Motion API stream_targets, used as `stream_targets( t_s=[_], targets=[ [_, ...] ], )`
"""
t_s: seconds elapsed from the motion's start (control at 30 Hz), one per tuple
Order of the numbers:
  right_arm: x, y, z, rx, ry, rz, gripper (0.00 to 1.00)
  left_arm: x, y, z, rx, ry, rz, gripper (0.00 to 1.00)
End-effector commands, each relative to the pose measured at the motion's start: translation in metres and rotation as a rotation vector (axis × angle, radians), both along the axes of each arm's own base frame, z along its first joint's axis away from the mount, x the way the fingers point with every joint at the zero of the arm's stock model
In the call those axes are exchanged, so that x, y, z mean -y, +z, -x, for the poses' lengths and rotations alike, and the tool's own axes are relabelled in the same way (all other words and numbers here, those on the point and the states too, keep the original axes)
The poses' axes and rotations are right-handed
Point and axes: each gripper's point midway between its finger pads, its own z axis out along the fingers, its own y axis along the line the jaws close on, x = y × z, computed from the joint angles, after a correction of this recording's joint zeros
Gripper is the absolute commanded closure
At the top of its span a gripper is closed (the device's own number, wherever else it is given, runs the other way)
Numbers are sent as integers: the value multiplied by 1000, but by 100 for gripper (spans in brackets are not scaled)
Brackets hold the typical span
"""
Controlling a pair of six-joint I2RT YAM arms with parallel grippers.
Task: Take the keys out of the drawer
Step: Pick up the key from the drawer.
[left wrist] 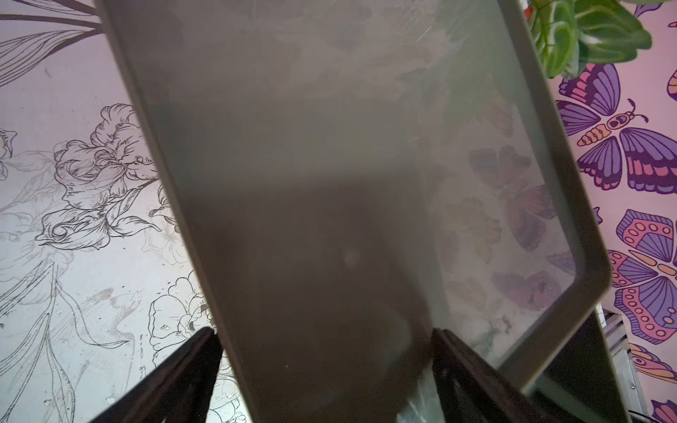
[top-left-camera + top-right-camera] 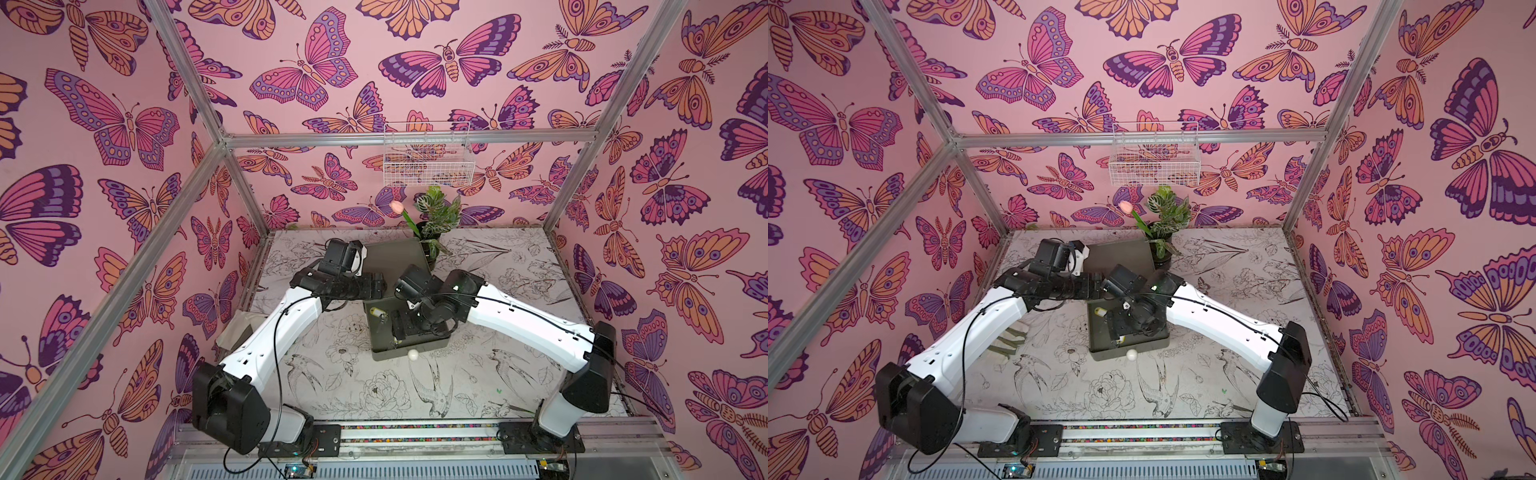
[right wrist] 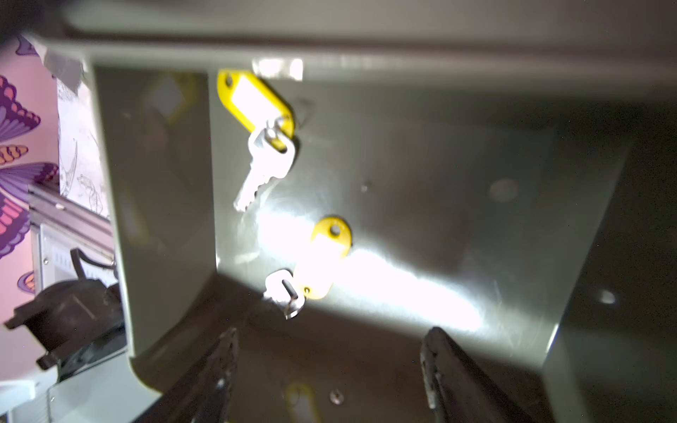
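Two yellow-tagged bunches lie on the floor of the open drawer (image 3: 439, 164), both ahead of the right hand (image 3: 329, 366). The nearer keys (image 3: 318, 260) rest just beyond its fingertips, roughly in line with the gap between them, in a bright patch of light. The farther keys (image 3: 256, 121) lie well past those, close under the front edge of the cabinet (image 2: 395, 253), with one silver key pointing back toward the hand. The right hand hangs above the drawer with its fingers (image 3: 205, 381) spread wide and gripping nothing; it touches neither bunch.

In both top views one yellow tag (image 2: 380, 311) (image 2: 1099, 311) shows in the drawer just beside that hand. A white knob (image 2: 412, 354) sits on the drawer front, on the side of the hand away from the cabinet.

The left hand (image 1: 326, 373) hangs over the cabinet's flat top, fingers (image 1: 176, 377) spread apart. Whether it touches the top I cannot tell. A potted plant (image 2: 436, 216) stands on the counter (image 2: 519, 291) beyond the cabinet from that hand.
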Motion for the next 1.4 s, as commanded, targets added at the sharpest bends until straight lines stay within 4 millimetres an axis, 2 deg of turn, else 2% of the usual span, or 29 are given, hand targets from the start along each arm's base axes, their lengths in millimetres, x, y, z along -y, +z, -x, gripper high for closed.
stream_targets(
  t_s=[0.0,0.17,0.33,0.47,0.67,0.87,0.9,1.2,1.37],
  targets=[
    [-12,14,-14,107,-2,-33,19,-1,1,4,16,0,-5,6],
    [-33,13,-26,156,-5,-95,29,-2,-3,6,4,5,-2,5],
    [-46,10,-34,208,-8,-110,30,-3,-8,9,-5,3,-7,6],
    [-53,5,-31,234,5,-104,32,-5,-9,12,-6,9,-11,5],
    [-57,0,-29,369,-8,-67,34,-10,-10,16,-7,29,-15,5],
    [-60,-3,-32,453,-38,-46,39,-28,-15,23,-24,99,-73,5],
    [-59,-3,-33,458,-47,-43,39,-32,-3,27,6,112,-68,5],
    [-56,-7,-43,513,-84,-20,41,-64,4,34,16,245,-166,4],
    [-59,-12,-45,530,-83,-13,44,-82,18,39,52,312,-206,2]
  ],
)
